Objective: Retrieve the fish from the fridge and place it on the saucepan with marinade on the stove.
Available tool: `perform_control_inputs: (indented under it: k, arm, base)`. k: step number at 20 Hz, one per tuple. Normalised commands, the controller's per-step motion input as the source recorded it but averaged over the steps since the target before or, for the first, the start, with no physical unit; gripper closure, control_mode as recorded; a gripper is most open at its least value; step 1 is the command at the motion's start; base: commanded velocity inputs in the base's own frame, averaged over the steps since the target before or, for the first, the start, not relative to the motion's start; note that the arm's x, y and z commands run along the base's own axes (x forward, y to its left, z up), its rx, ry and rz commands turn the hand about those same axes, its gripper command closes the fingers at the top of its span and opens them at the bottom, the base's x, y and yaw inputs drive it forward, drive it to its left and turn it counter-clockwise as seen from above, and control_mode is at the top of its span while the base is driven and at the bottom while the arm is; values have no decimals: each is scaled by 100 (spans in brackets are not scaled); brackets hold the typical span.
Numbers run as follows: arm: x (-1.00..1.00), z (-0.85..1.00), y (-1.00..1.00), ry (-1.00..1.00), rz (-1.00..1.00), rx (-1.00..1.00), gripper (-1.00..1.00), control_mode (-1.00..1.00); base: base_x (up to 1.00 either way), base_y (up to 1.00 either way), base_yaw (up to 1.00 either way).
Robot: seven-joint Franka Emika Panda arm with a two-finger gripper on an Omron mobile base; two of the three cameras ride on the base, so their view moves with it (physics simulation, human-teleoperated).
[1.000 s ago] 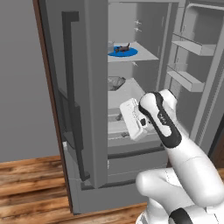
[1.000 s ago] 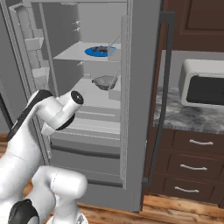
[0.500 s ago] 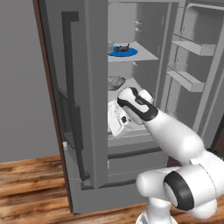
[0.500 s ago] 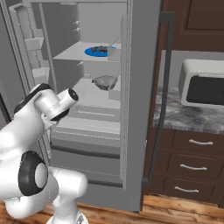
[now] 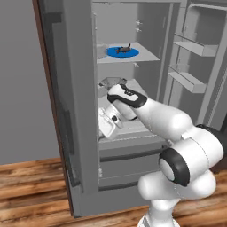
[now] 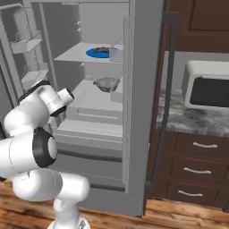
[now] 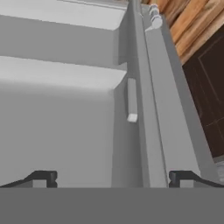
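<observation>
The fridge (image 5: 80, 133) stands with its doors open. On an upper shelf lies the small dark fish (image 5: 122, 49) (image 6: 102, 50), on a round blue plate (image 5: 113, 53) (image 6: 92, 53). My gripper (image 5: 105, 127) (image 7: 113, 178) is open and empty, its jaws spread wide. It sits one shelf level below the fish, low at the left of the fridge's inside, and points down along the grey inner wall and door edge. The saucepan and the stove are out of view.
A grey faceted bowl (image 5: 113, 82) (image 6: 106, 83) sits on the middle shelf just behind my forearm. Door bins (image 5: 190, 46) line the right door. A microwave (image 6: 208, 89) and counter drawers (image 6: 197, 170) stand to the right of the fridge. Wooden floor (image 5: 26, 177) lies below.
The arm has stretched forward into the fridge, and the hand has swung left toward the left door edge. The jaws stay open. Fish, plate and bowl have not moved.
</observation>
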Motion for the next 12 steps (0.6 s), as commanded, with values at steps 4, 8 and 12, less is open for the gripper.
perform_control_inputs:
  k: [4, 8, 12]
  arm:
    - [-24, -25, 100, 5, -1, 0, -100, -100]
    - [-6, -9, 89, 0, -19, 0, -100, -100]
    - [0, -9, 75, 0, -28, 0, -100, -100]
  base:
    - [0, 0, 0]
    - [0, 0, 0]
    - [0, 0, 0]
